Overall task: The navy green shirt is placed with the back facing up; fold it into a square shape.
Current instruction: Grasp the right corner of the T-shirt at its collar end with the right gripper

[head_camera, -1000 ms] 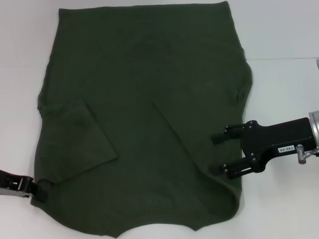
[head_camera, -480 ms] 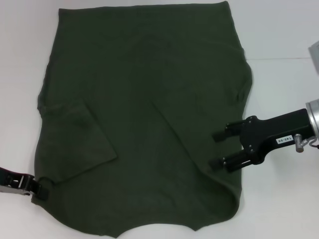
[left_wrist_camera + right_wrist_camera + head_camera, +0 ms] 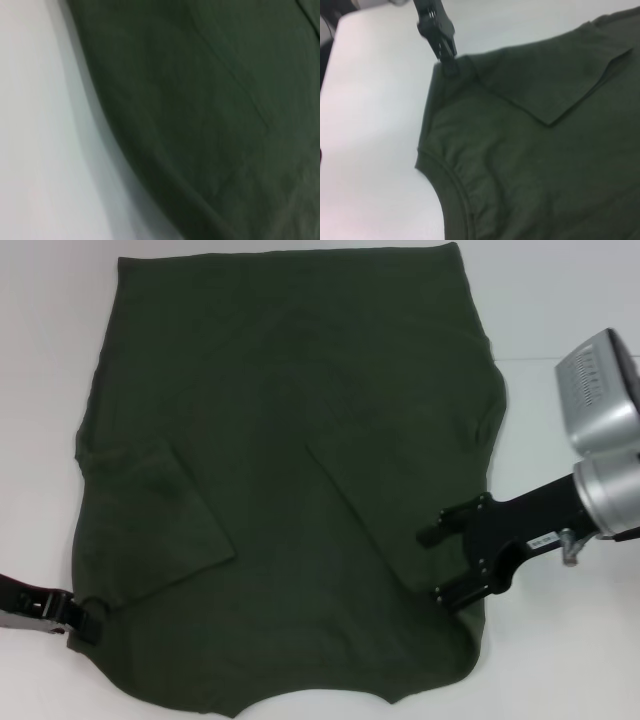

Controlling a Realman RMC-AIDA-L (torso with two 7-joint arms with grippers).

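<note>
- Olive-green cloth, the navy green shirt (image 3: 290, 480) lies spread flat with its plain back up, both sleeves already turned in over the body, and covers most of the white counter (image 3: 560, 310).
- Its long axis runs straight away from the robot: the neckline curve (image 3: 452, 185) sits at the near edge and the straight hem at the far edge.
- From the right hand (image 3: 438, 564) the shirt stretches off toward the robot's left; that hand sits over the garment's near right-side edge with its fingers spread apart and nothing between them.
- From the left hand (image 3: 85, 620) the shirt stretches off toward the robot's right; this hand is at the near left shoulder corner, touching the cloth. The right wrist view shows a pinch on that corner, its fingers pressed together on the cloth.
- Judgement: each hand is closest to its own near corner, so the coming fold likely turns on carrying the near end along the long axis toward the far hem; the right hand has yet to take hold.
- Soft fabric may sag or bunch if the two corners travel unevenly.
- Around the shirt the counter is plain white, with a faint seam line (image 3: 570, 359) beyond the right hand. Nothing else of the room shows.
</note>
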